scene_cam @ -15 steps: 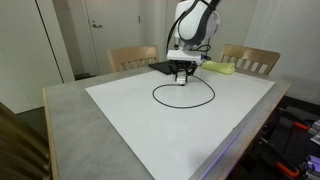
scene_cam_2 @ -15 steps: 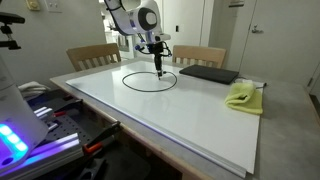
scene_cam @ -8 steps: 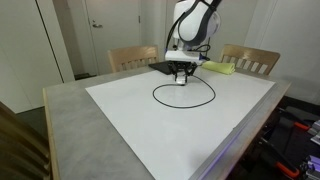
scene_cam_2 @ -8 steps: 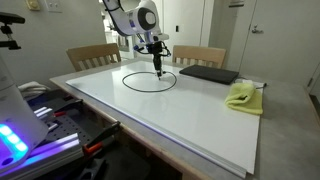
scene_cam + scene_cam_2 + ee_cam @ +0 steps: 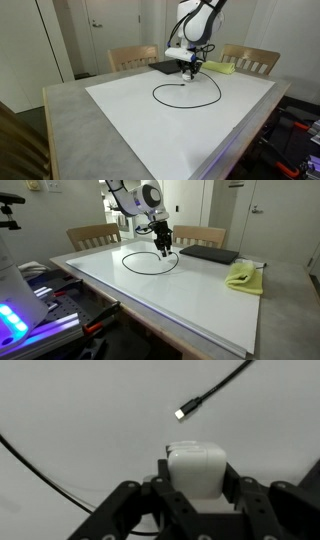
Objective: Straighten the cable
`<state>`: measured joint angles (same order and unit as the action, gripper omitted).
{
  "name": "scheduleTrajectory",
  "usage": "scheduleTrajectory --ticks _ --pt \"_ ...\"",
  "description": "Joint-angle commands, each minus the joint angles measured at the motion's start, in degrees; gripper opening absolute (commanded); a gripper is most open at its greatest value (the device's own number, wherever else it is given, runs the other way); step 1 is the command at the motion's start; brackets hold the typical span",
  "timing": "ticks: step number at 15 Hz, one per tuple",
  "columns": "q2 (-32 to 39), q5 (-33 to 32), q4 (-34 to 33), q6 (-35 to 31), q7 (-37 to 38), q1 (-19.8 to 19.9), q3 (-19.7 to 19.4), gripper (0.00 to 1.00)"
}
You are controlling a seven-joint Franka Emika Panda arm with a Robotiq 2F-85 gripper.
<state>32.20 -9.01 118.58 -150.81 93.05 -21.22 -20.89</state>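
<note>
- Black cable [image 5: 154,93] lies in an open loop on the white worktop [image 5: 120,125]; in an exterior view my gripper [image 5: 190,70] hangs at its far side.
- In an exterior view, my gripper [image 5: 163,246] sits low over the loop's far edge.
- Wrist view: I'm clamped narrowly on a white block [image 5: 195,463], and a loose plug [image 5: 186,410] lies ahead. I judge this as mid-pull; next I should drag away from that plug.

White robot arm [image 5: 197,22] reaches down from above, wrist slightly tilted, gripper [image 5: 189,70] low over the bench [image 5: 130,125], fingers [image 5: 130,500] closed on a white block.
</note>
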Motion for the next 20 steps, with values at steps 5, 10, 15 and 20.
scheduleTrajectory --ticks 5,10,15,20 --pt "-0.9 0.2 2.0 0.6 19.6 4.9 -0.8 0.26" --pt "-0.3 -2.1 1.7 1.1 25.6 6.4 -1.3 0.51" --pt "0.5 1.5 -0.2 4.3 34.9 7.1 -1.5 0.26" --pt "0.0 0.4 -0.4 6.3 49.4 8.9 -2.9 0.26"
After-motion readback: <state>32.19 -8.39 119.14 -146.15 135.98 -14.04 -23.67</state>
